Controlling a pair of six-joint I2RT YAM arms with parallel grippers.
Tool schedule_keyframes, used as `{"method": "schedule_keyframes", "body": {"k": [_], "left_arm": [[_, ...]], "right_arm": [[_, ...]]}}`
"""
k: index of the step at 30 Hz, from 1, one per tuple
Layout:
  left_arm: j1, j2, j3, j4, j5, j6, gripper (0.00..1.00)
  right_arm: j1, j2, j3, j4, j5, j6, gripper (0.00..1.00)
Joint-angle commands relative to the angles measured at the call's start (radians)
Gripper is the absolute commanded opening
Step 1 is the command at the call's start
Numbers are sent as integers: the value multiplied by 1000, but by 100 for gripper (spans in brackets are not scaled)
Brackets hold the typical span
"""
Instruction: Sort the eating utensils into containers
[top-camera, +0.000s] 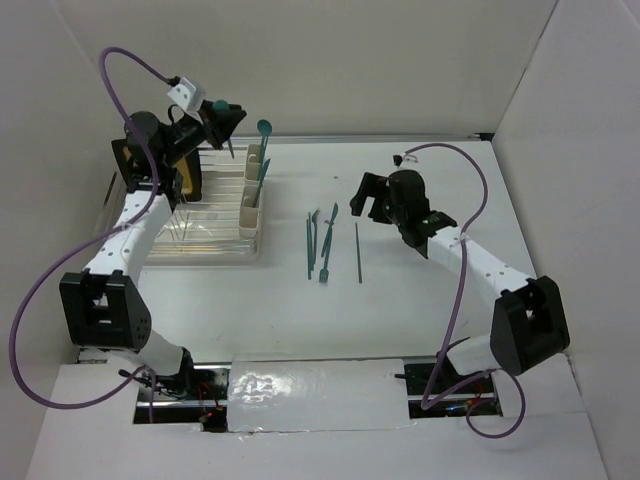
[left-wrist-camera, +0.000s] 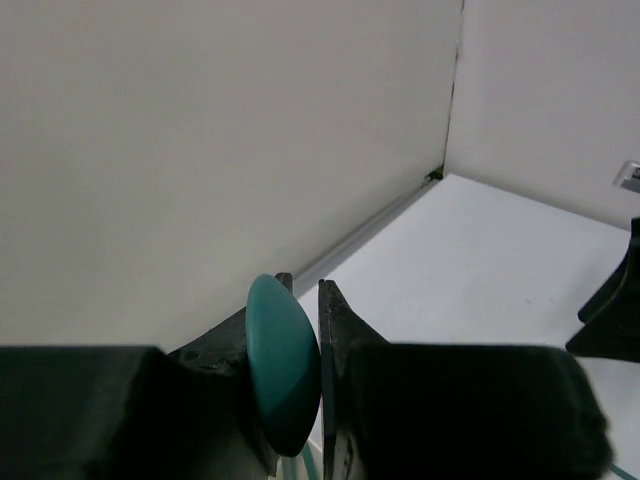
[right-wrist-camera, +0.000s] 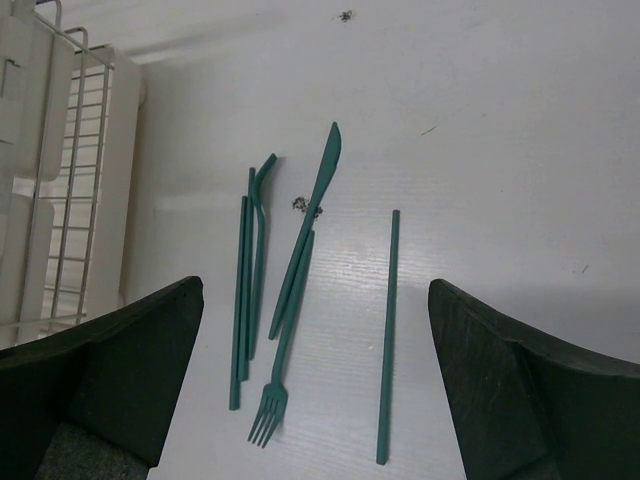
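Note:
My left gripper is shut on a teal spoon, held in the air just above and left of the cream containers. The left wrist view shows the spoon's bowl pinched between the fingers. One teal spoon and another teal utensil stand in the containers. Several teal utensils lie on the table: a fork, a knife, a straight stick and three thin pieces. My right gripper is open and empty, hovering above them.
The containers stand at the right edge of a clear dish rack, which holds a yellow plate. The rack's wire ribs show in the right wrist view. White walls enclose the table at the back and sides.

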Motion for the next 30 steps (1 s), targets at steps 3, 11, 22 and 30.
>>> {"method": "schedule_keyframes", "body": {"k": [3, 11, 22, 30], "left_arm": [[6, 135, 92, 107, 43, -47, 17], [7, 321, 202, 247, 61, -123, 19], [3, 493, 374, 238, 56, -140, 21], [-8, 522, 313, 201, 38, -86, 26]], "right_arm": [[2, 43, 74, -4, 35, 2, 100], [-23, 114, 136, -13, 25, 2, 100], [-66, 202, 189, -13, -25, -3, 100], [-78, 222, 200, 27, -48, -29, 100]]}}
